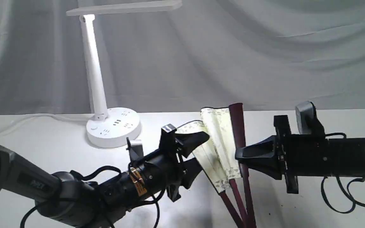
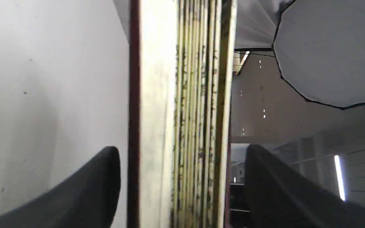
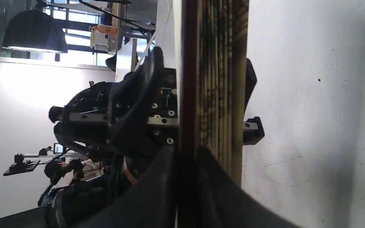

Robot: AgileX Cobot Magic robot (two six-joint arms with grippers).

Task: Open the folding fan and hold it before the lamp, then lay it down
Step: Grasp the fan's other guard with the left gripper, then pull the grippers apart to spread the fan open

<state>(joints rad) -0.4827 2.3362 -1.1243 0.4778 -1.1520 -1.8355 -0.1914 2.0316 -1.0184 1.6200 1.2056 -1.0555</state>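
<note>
the fan (image 1: 220, 142) stands nearly upright between my two grippers, leaf end up, its dark ribs running together toward the bottom edge of the exterior view. it is only partly spread: a few cream pleats fan out to the left and the rest stay stacked. whether its lower end touches the table (image 1: 59, 142) i cannot tell.

my right gripper (image 1: 238, 155) is clamped on the outer rib (image 1: 238, 126), the dark reddish strip at the fan's right side. in the right wrist view my right gripper (image 3: 185, 152) has both fingers pressed against that rib, with the pleat stack (image 3: 220, 79) just beside it.

my left gripper (image 1: 203, 150) reaches in from the left, its jaws apart, one finger across the front of the spread pleats and one lower down. in the left wrist view the fan (image 2: 185, 110) sits between the fingers of my left gripper (image 2: 182, 152), with a thin gap showing on each side, so they straddle it without closing.

the lamp (image 1: 93, 72) stands at the back left, well apart from the fan, its base on the table.
</note>
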